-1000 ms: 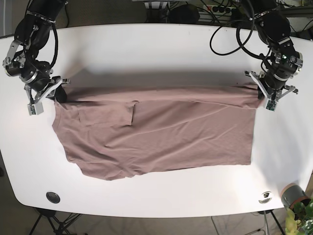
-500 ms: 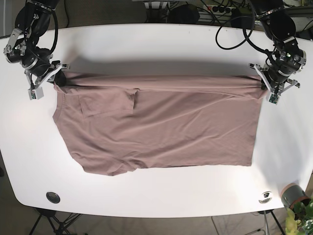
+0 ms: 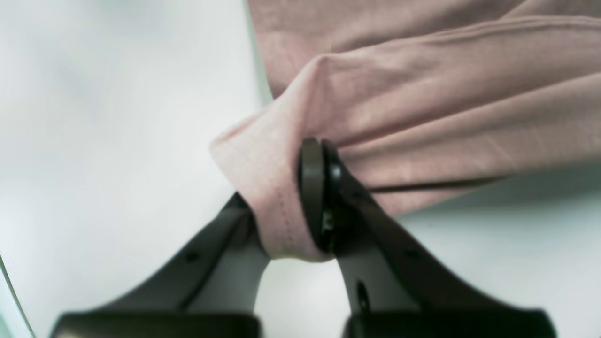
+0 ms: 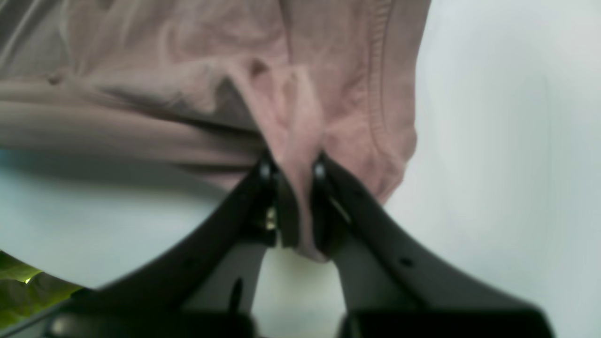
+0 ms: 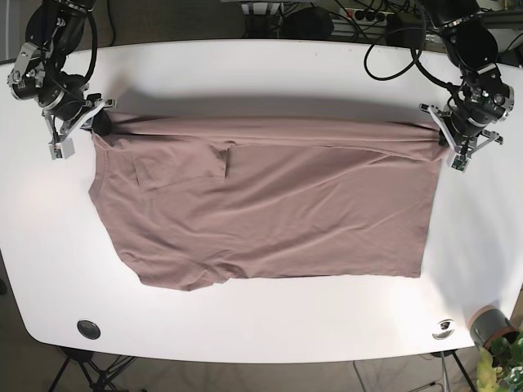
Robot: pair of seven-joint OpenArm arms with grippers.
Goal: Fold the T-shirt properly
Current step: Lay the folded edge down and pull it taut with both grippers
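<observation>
Dusty-pink cotton T-shirt (image 5: 261, 204) lies spread across a white oval table (image 5: 261, 73), its long axis running side to side between the two arms. Each black two-fingered gripper pinches one far corner — the left gripper (image 3: 300, 211) clamps bunched hem cloth, the right gripper (image 4: 293, 206) clamps a fold by the neckband. The far edge is stretched taut between them; the rest of the shirt lies toward the table's near edge, likely the direction of the fold.
</observation>
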